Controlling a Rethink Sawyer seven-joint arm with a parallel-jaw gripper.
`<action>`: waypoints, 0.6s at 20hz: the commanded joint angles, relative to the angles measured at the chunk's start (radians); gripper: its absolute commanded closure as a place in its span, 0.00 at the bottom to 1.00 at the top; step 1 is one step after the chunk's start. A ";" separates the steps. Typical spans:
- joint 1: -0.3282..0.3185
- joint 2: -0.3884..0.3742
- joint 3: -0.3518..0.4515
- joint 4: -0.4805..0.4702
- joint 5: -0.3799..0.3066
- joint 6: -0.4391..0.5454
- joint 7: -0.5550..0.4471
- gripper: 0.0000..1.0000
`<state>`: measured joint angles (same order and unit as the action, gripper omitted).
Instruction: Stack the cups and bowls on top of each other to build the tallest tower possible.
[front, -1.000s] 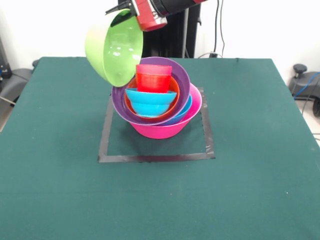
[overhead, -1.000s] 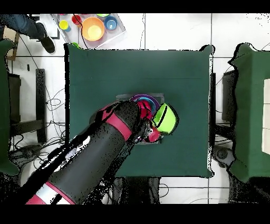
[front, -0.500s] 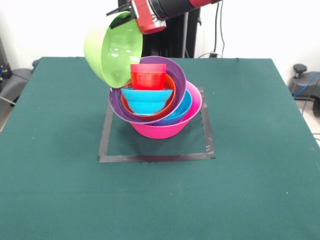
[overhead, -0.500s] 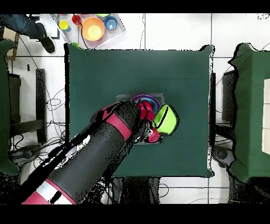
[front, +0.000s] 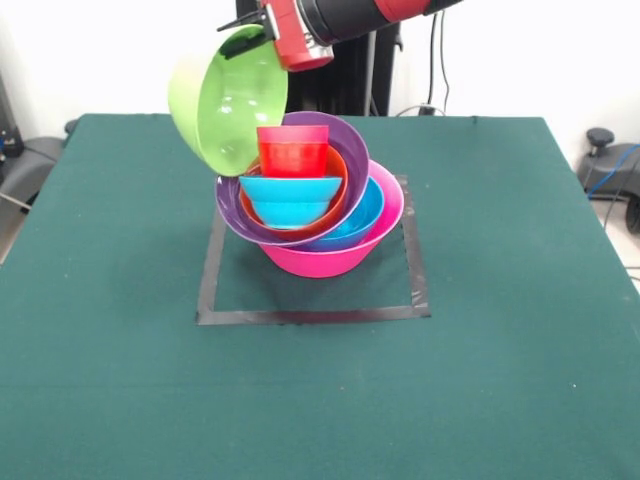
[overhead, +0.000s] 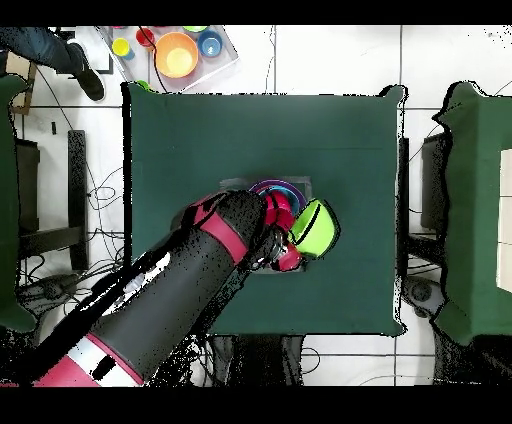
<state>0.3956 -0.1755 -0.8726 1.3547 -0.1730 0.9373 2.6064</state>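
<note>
gripper (front: 262, 28) grips lime green bowl (front: 228, 100) by rim, tilted on edge, touching tower (front: 310, 195): red cup (front: 294, 152) tops nested bowls, pink bowl (front: 325, 258) base.

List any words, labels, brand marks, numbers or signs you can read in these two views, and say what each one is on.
None can be read.
The lime green bowl, the other bowls in the tower and the red cup are plain, with no print or sticker in view.
The gripper and its red housing show no legible marking.
The green table bears only a taped square, without writing.
The tray of bowls beside the table shows no text.
</note>
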 joint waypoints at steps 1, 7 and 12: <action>0.013 0.055 0.096 -0.088 0.109 0.132 0.222 1.00; 0.018 0.047 0.087 -0.086 0.119 0.155 0.197 1.00; 0.029 0.068 0.067 -0.123 0.108 0.219 0.170 0.00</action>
<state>0.3987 -0.1559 -0.8907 1.3182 -0.1176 1.0341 2.6064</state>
